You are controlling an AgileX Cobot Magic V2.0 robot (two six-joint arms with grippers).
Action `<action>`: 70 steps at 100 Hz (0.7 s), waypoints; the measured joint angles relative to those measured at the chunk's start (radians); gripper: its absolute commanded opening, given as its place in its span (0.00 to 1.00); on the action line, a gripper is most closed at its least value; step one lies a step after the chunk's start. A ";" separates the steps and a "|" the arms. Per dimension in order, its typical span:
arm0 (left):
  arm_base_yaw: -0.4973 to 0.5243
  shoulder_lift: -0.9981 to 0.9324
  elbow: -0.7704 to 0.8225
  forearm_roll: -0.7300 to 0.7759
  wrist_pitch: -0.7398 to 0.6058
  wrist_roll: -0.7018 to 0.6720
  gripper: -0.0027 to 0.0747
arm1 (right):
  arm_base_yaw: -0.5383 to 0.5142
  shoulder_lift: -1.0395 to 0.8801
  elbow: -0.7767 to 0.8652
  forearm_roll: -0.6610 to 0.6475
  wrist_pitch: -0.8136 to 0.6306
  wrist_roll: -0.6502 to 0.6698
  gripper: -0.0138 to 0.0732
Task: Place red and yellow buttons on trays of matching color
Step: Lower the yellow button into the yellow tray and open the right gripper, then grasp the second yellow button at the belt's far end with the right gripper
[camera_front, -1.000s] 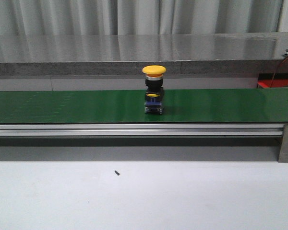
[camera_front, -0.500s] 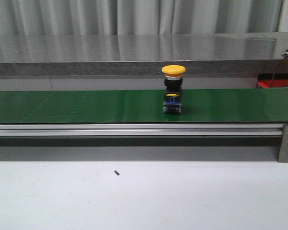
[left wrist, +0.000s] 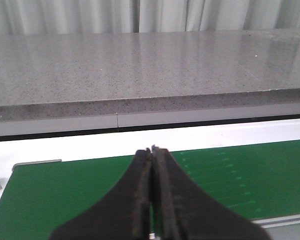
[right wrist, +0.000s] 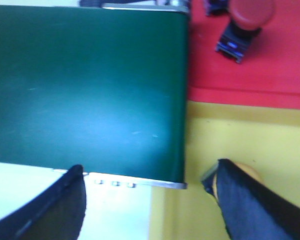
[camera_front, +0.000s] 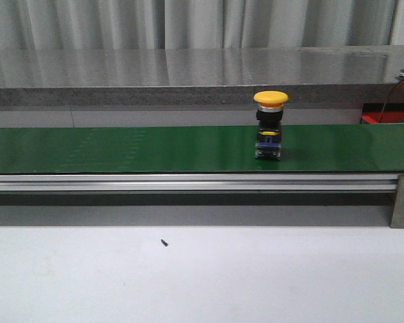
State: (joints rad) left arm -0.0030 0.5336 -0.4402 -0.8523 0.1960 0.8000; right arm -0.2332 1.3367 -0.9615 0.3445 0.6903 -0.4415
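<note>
yellow button (camera_front: 270,125) — mushroom cap, upright on smooth green belt (camera_front: 121,149)

- The front view is taken low and level, facing forward across the green belt (camera_front: 121,149) toward the grey counter (camera_front: 188,74).
- The left wrist view is aimed forward, close over the same belt (left wrist: 90,185) and counter (left wrist: 140,70).
- The right wrist view is pointed steeply down at the belt's end (right wrist: 90,90), close by, beside red tray (right wrist: 250,70) and yellow tray (right wrist: 230,135).
</note>
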 measured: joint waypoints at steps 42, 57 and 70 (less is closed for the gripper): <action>0.000 0.000 0.000 0.000 0.000 0.000 0.01 | 0.314 0.003 -0.096 0.005 0.029 -0.027 0.78; 0.000 0.000 0.000 0.000 0.000 0.000 0.01 | 0.353 0.060 -0.150 0.007 0.057 -0.029 0.78; 0.000 0.000 0.000 0.000 0.000 0.000 0.01 | 0.372 0.113 -0.183 0.007 0.075 -0.029 0.78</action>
State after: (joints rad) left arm -0.0030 0.5336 -0.4402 -0.8523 0.1960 0.8000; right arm 0.1387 1.4496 -1.1446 0.3515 0.7653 -0.4709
